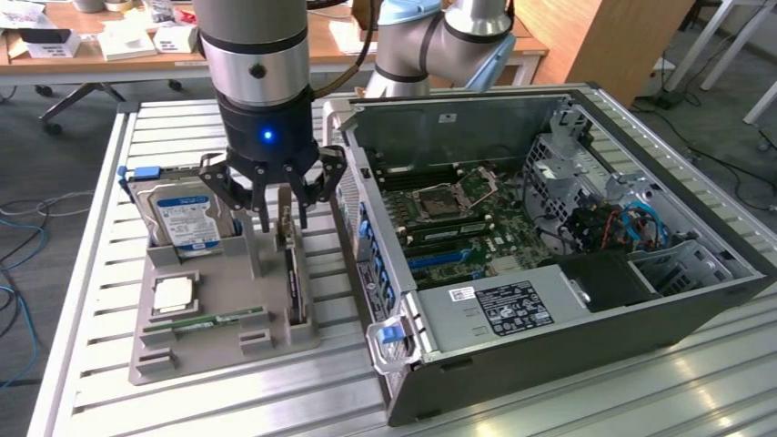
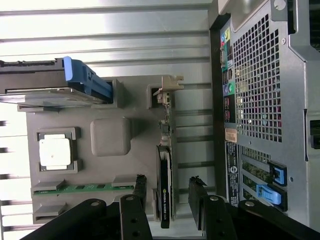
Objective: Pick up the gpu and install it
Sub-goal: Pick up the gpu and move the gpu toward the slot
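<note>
Spread gripper apparently straddles thin dark gpu.

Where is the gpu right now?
The gpu stands on edge in the grey tray, on the exterior view's left beside the computer case, just below the open jaws.

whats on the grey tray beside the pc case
Hard drive, CPU chip, green memory stick, and the gpu on edge with the open gripper straddling it. The tray surface beneath each is covered.
</note>
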Available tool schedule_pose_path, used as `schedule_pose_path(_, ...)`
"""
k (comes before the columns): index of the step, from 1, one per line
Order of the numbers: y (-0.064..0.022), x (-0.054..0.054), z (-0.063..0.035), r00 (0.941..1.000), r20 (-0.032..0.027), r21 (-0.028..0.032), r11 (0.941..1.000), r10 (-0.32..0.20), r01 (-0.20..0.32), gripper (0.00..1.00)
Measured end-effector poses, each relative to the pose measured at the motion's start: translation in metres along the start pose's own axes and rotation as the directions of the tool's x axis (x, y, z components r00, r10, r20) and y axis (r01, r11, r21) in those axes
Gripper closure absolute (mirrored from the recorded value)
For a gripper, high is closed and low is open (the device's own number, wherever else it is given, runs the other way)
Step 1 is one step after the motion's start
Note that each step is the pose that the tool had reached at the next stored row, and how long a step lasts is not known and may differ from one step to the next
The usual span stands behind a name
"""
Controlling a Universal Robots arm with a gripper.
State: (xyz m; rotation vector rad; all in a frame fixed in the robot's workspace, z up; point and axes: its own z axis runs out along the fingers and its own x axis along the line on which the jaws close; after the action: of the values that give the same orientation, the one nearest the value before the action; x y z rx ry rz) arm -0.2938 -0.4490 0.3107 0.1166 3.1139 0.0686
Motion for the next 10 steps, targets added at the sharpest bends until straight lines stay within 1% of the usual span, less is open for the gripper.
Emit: schedule_pose_path(10, -0.0005, 0.0, 0.0004, 1.0, 0.0, -0.0004, 1.0, 0.0, 0.0, 0.53)
